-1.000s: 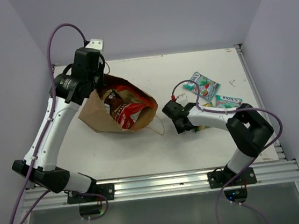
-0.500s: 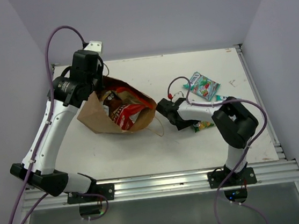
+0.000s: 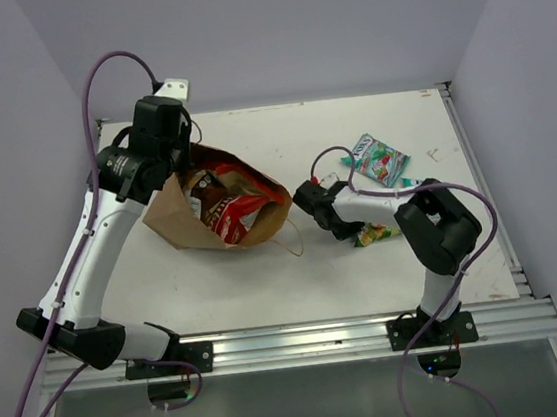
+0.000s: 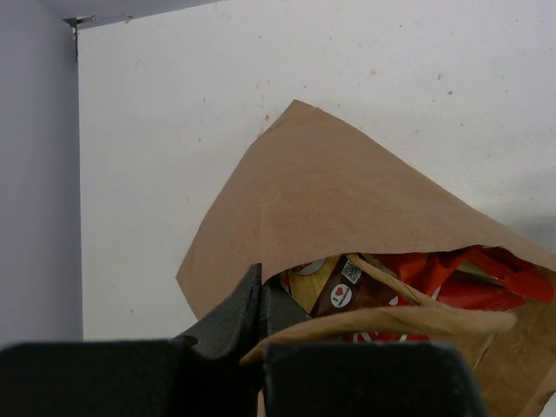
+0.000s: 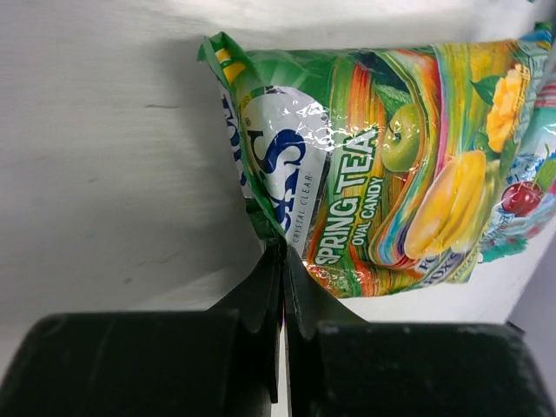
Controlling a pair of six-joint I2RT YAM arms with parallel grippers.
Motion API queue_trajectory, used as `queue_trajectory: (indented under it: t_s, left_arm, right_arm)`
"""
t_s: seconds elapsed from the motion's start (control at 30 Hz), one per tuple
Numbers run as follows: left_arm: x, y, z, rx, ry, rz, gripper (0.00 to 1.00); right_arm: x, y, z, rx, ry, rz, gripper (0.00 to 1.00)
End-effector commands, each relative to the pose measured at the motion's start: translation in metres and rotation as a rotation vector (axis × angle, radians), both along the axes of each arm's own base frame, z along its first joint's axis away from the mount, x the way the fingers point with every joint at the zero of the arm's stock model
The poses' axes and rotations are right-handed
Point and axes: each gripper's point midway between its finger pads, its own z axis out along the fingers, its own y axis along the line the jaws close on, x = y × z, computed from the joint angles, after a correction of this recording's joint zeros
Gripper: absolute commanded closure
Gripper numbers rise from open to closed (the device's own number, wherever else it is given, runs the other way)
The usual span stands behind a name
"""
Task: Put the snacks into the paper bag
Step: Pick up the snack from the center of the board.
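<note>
Brown kraft: the paper bag point(image 3: 213, 211) lies on its side at the left of the table, its mouth facing right toward your right arm, with one twisted loop handle point(image 3: 290, 235) trailing onto the surface. Your left gripper point(image 3: 177, 160) is clamped on the bag's upper rim at the far-left side, lifting that edge; the wrist view shows the fingers point(image 4: 252, 300) pinched together on the paper. Contents on view: a red packet point(image 3: 234, 214) and a brown-and-white packet point(image 3: 205, 182), both inside the mouth. The green candy bag point(image 3: 375, 232) lies flat right of centre, and your right gripper point(image 3: 346, 229) is clenched on its left edge, the jaws meeting over the crimped seam. The teal-and-white packet point(image 3: 382, 159) lies behind it, near but apart, toward the far right. Open room: a bare strip of top runs between the loop handle and the right gripper, and a wider bare band lies along the near side. Surface: a white table point(image 3: 267, 285), lightly scuffed, with an aluminium rail point(image 3: 304, 341) along the near edge. Room: plain lilac walls point(image 3: 289, 36) on three sides.
</note>
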Motion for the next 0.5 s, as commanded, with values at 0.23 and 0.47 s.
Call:
queue_trajectory:
  t_s: [0.23, 0.47]
  left_arm:
    - [-0.004, 0.013, 0.015, 0.016, -0.060, 0.022, 1.00]
    - [-0.003, 0.006, 0.016, -0.005, -0.063, -0.014, 1.00]
  right_arm:
    - [0.013, 0.077, 0.080, 0.497, -0.244, 0.125, 1.00]
    - [0.013, 0.089, 0.175, 0.742, -0.464, 0.173, 1.00]
